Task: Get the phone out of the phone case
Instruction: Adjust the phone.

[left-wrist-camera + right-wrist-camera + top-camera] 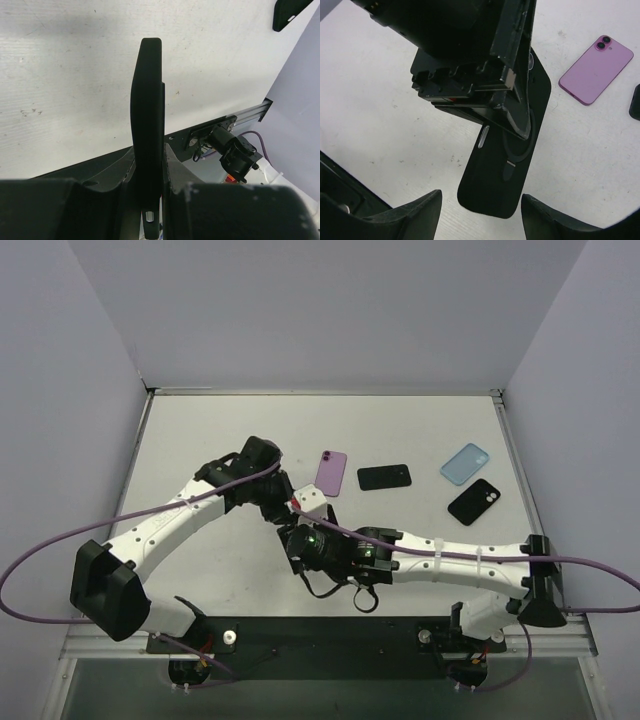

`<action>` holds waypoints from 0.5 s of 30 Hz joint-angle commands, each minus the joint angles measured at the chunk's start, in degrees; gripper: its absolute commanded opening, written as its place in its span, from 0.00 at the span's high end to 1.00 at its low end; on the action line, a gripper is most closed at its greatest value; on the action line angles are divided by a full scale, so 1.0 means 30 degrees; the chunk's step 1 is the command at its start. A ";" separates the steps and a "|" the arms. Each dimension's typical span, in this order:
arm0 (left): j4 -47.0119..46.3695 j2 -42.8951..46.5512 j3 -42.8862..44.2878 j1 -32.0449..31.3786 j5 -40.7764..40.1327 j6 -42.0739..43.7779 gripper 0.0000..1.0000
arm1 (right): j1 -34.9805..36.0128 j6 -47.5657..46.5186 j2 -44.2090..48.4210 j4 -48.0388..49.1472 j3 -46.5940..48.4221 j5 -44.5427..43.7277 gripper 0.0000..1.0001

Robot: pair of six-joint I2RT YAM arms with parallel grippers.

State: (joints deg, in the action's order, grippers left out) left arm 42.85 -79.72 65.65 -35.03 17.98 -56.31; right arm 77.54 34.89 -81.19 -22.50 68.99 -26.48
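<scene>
Phone case: the black phone case [495,185] is held up over the middle of the bench [200,440], a little toward the left edge.
Back of the case: it has a round ring mark and faces the right wrist camera. A small silver button sits on its long side.
Phone: only the back and one thin side of the case show. It is hard to tell if the phone is inside.
Left fingers: the left fingers [177,172] are clenched on one end of the phone case, one on each flat side. From the left wrist camera the case is seen from its thin side, pointing away.
Right fingers: the right fingers [425,210] are spread wide and hold nothing. The free end of the case sits in the gap between them. Neither finger looks like it touches it.
Purple phone: the purple phone [331,472] lies flat near the middle of the bench with its camera side up.
Black rectangle: the black rectangle [384,477] lies flat just to the right of the purple phone.
Blue case: the blue case [465,463] lies near the right edge.
Black case: the black case [474,501] lies just beside the blue case, closer to the near edge.
</scene>
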 commanded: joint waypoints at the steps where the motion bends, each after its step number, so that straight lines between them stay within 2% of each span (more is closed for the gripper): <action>1: 0.1741 0.0178 0.1613 -0.0161 -0.1011 -0.0300 1.00 | 0.0199 -0.0617 -0.1558 -0.0468 0.1376 -0.1983 0.41; 5: 0.2005 0.0237 0.1614 -0.0190 -0.1246 -0.0418 1.00 | 0.0287 -0.0090 -0.2496 -0.1138 0.2283 -0.3212 0.44; 15: 0.2299 0.0090 0.1467 -0.0278 -0.1422 -0.0564 1.00 | 0.0404 0.0702 -0.4928 -0.3250 0.4217 -0.4591 0.67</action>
State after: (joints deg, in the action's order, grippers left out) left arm 48.25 -79.79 67.33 -35.53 14.33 -56.14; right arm 78.22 35.99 -94.19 -26.94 78.52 -35.24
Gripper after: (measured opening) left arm 0.247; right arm 0.378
